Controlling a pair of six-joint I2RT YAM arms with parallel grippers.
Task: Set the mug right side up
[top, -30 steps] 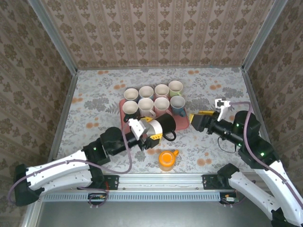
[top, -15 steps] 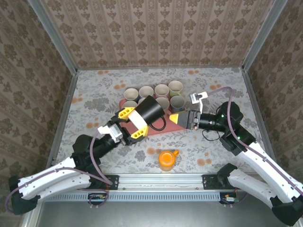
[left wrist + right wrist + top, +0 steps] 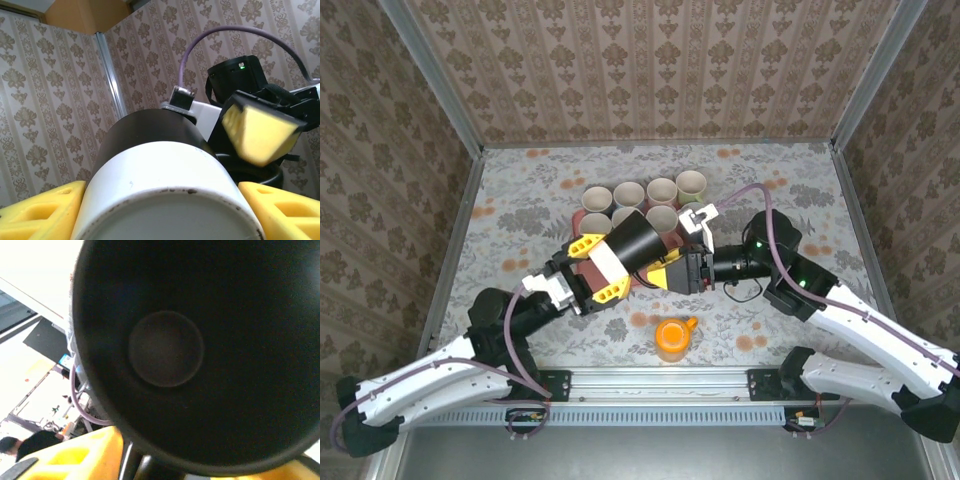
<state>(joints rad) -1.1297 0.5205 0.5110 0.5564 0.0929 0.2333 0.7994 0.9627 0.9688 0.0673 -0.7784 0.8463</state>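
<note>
The step in hand looked like a mid-air handover: the black mug (image 3: 638,240) hung above the near edge of the red tray (image 3: 578,222), lying roughly on its side with its white-banded base toward the left and its mouth toward the right. The left pincer (image 3: 599,268) pinched it across that base, one yellow finger (image 3: 40,210) on each side, its arm stretched from the near left corner up and inward over the worktop (image 3: 520,200). The right arm reached leftward, forearm almost level, bringing the right pincer (image 3: 672,272) up against the mug's mouth; its wrist camera looked straight into the dark bowl, with a yellow finger (image 3: 95,455) below the rim. Those jaws had not yet closed on the rim or handle. The next move probably called for a firm hold there before the left let go, then a turn to bring the mouth upward, clear of the orange mug (image 3: 672,338) standing nearer.
</note>
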